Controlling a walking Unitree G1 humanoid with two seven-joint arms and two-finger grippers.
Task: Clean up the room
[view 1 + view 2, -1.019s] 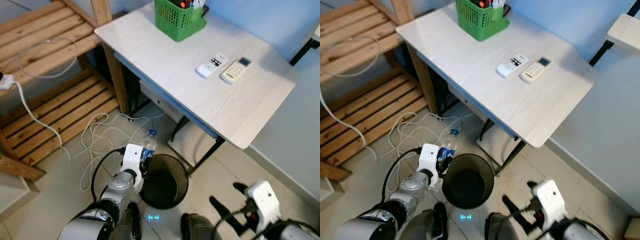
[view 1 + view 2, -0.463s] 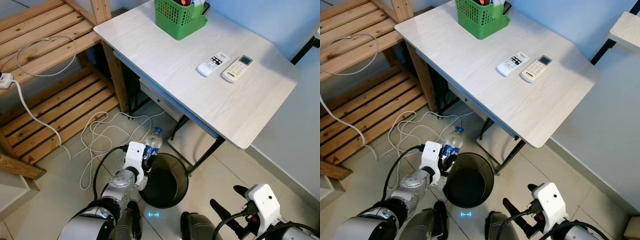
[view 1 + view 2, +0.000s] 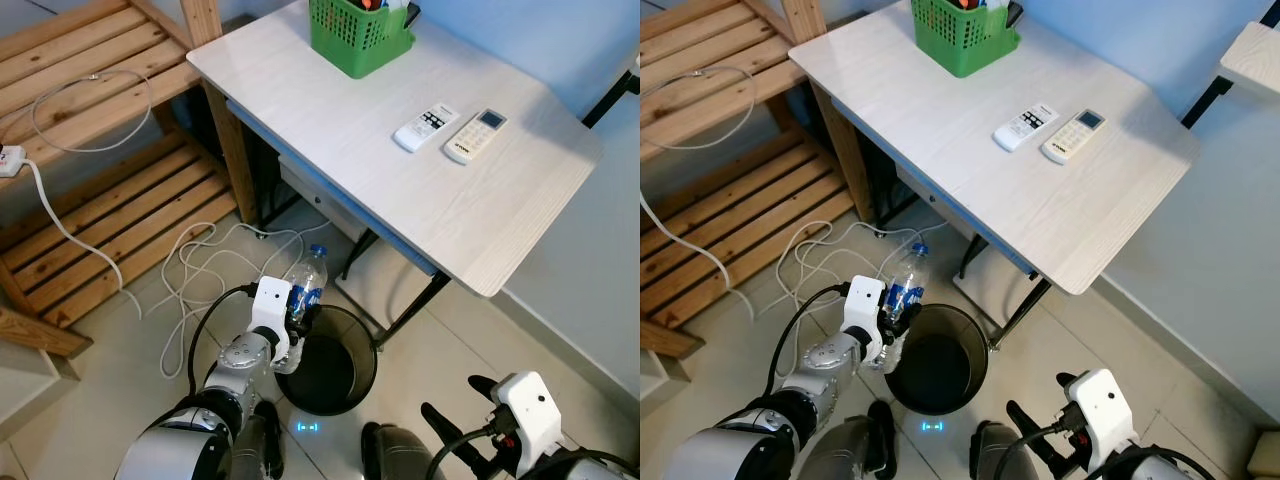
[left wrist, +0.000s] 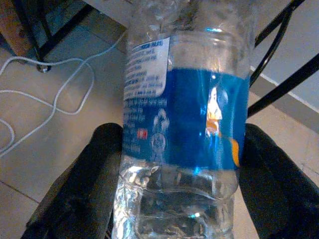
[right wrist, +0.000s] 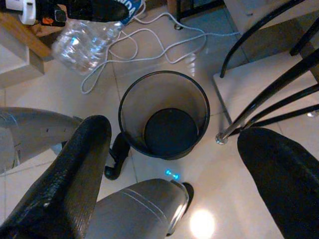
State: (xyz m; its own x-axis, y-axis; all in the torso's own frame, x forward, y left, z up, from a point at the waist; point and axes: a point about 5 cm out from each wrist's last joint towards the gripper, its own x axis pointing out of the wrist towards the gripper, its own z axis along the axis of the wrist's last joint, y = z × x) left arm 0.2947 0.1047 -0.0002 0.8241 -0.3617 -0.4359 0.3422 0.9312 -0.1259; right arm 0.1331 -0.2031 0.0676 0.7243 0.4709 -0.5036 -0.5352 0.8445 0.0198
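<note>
The left end effector (image 3: 297, 312) is clenched on a clear plastic water bottle (image 3: 306, 282) with a blue label; in the left wrist view the two black fingers (image 4: 94, 179) press on either side of the bottle's body (image 4: 184, 124). The bottle is tilted, cap end pointing up and away from the robot, and hangs just above the near-left rim of a round black wastebasket (image 3: 352, 340) standing on the tiled floor beside the bench (image 3: 330, 130).

The right end effector (image 3: 462, 425) sits low on the robot's right, its fingers (image 5: 75, 169) spread wide apart and holding nothing.

The right wrist view looks down into the wastebasket (image 5: 164, 117): its dark bottom appears bare, though the shade makes this hard to confirm.

On the bench stand a green basket (image 3: 358, 35) with some small items inside and two white remote controls (image 3: 425, 127) (image 3: 473, 137) lying side by side. White cables (image 3: 200, 270) lie looped on the floor by a wooden slatted shelf (image 3: 90, 200).
</note>
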